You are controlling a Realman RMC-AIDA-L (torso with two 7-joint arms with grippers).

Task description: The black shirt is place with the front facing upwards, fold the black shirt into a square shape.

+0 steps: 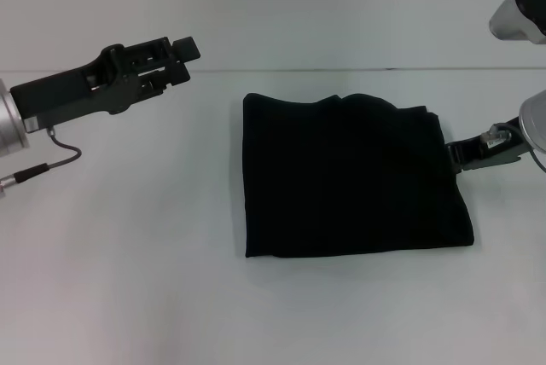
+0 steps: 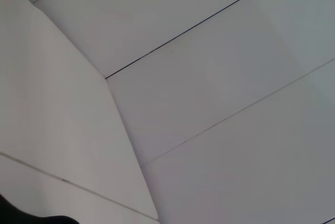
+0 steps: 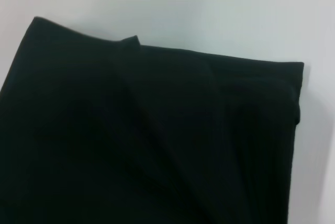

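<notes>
Black shirt (image 1: 350, 179) lies folded into a rough square in the middle of the white table (image 1: 128, 280). Right pincer (image 1: 461, 153) sits low, touching its right edge; left pincer (image 1: 175, 62) hovers well apart. Whether either is open, I cannot tell.
</notes>
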